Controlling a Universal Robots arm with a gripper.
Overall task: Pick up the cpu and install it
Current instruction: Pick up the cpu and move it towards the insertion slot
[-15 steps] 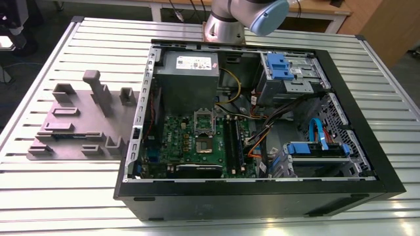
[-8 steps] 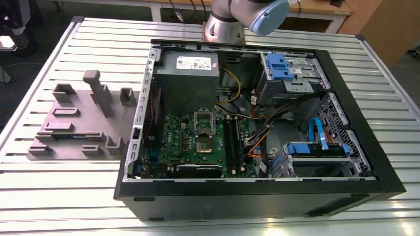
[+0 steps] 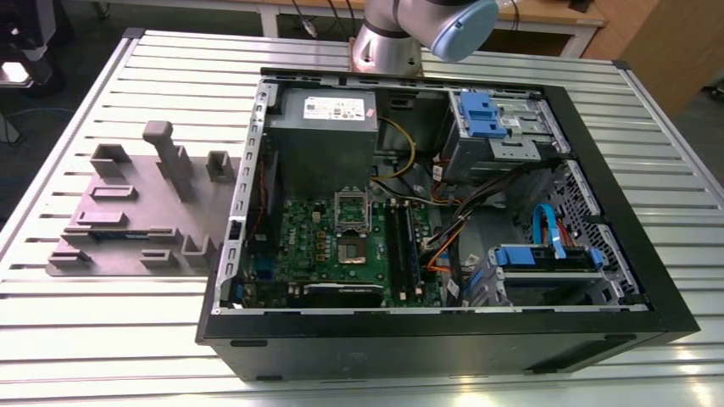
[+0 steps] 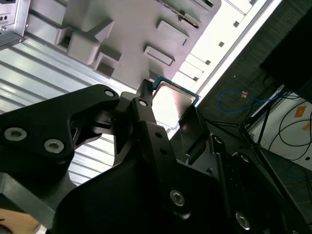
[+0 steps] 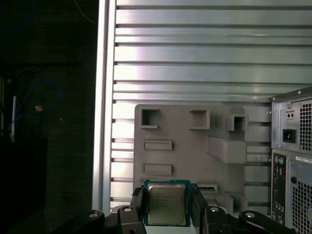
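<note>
Clamped tight on cpu (image 5: 166,202) edges in gripper (image 5: 168,214), held above fixture tray (image 5: 195,151). Judging pick done, install pending. Well apart from socket (image 3: 354,251) in computer case (image 3: 633,254); calls for squaring up, gentle seating.

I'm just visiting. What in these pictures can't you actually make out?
- Exterior view: the arm is cut off by the top edge.
- Second wrist view: the jaws hide part of the cpu.
- Both wrist views: exactly how high the cpu hangs above the grey fixture tray.
- Exterior view: the motherboard socket is too small to tell if empty.
</note>
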